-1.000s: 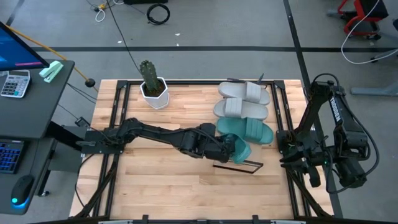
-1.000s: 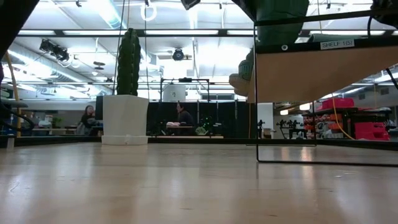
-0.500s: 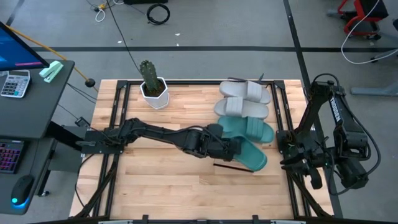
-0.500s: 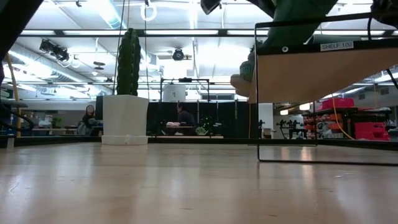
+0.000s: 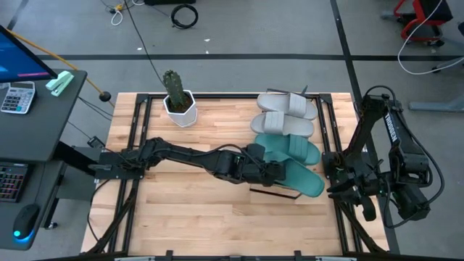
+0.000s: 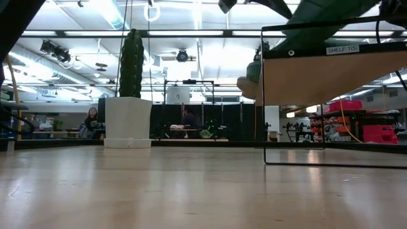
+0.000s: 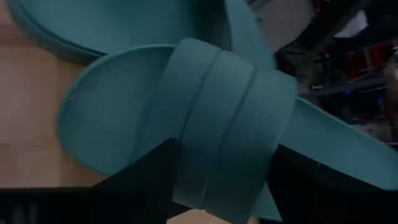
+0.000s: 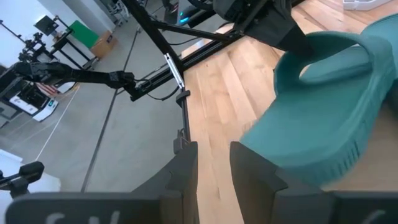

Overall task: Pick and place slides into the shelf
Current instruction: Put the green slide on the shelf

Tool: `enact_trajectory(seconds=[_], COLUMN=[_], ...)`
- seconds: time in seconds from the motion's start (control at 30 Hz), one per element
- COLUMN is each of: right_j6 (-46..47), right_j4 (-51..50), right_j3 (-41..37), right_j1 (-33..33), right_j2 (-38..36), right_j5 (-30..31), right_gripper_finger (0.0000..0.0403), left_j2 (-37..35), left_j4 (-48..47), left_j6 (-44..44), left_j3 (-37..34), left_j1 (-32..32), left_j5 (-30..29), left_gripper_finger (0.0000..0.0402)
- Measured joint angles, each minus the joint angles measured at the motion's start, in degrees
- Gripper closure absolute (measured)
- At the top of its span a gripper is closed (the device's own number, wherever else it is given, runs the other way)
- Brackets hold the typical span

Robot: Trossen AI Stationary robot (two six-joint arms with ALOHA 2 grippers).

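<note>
Two grey slides (image 5: 284, 114) and one teal slide (image 5: 291, 148) lie side by side on the shelf (image 6: 331, 73). A second teal slide (image 5: 299, 179) is tilted over the shelf's near edge, above the thin dark frame (image 5: 278, 193). My left gripper (image 5: 272, 172) reaches in from the table's left. It is open, and the two fingers stand on either side of that slide's wide strap (image 7: 227, 130). My right gripper (image 8: 214, 171) waits open at the table's right edge with nothing between its fingers. My left gripper's fingers (image 7: 146, 180) flank the near teal slide's strap (image 7: 186, 155), coming slantwise down from the table's left. Whether either finger touches the strap, I cannot tell. The slide is tilted, with its right end raised above the shelf.
A cactus in a white pot (image 5: 177, 101) stands at the table's far left. Bare wooden tabletop (image 5: 196, 210) lies in front of the shelf. Dark table rails (image 5: 134, 145) run along both sides, and the right arm's base (image 5: 384, 167) stands past the right edge.
My left gripper has moved toward the table's right edge with the teal slide. The slide was bunched up and tipped at the gripper. It now is stretched out but still tilted above the shelf's near edge, with one end toward the right.
</note>
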Motion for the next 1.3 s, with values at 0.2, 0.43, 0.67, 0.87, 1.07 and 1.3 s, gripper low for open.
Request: enact_trajectory(seconds=[0.2,0.43,0.67,0.87,1.07,1.3], right_j6=[-0.03,0.12,0.35,0.35,0.39,0.39], right_j4=[0.18,0.20,0.20,0.20,0.43,0.57], right_j3=[0.00,0.00,0.00,0.00,0.00,0.00], right_j1=[0.00,0.00,0.00,0.00,0.00,0.00], right_j2=[0.00,0.00,0.00,0.00,0.00,0.00], right_j5=[-0.02,-0.54,-0.72,-1.48,-1.74,-1.86], right_gripper_finger=[0.0302,0.0302,0.0302,0.0302,0.0302,0.0302], left_j2=[0.01,-0.01,-0.01,-0.08,-0.14,-0.36], left_j4=[2.71,2.83,2.67,1.98,3.03,2.99], left_j6=[0.39,-0.97,-0.13,-0.11,-0.01,1.87], left_j3=[-0.02,0.00,0.04,0.04,0.07,0.59], left_j1=[-0.01,-0.34,-1.09,-1.11,-1.12,-1.06], left_j5=[-0.17,-3.41,-3.58,-2.94,-3.72,-3.80], left_gripper_finger=[0.0151,0.0173,0.0194,0.0190,0.0199,0.0199])
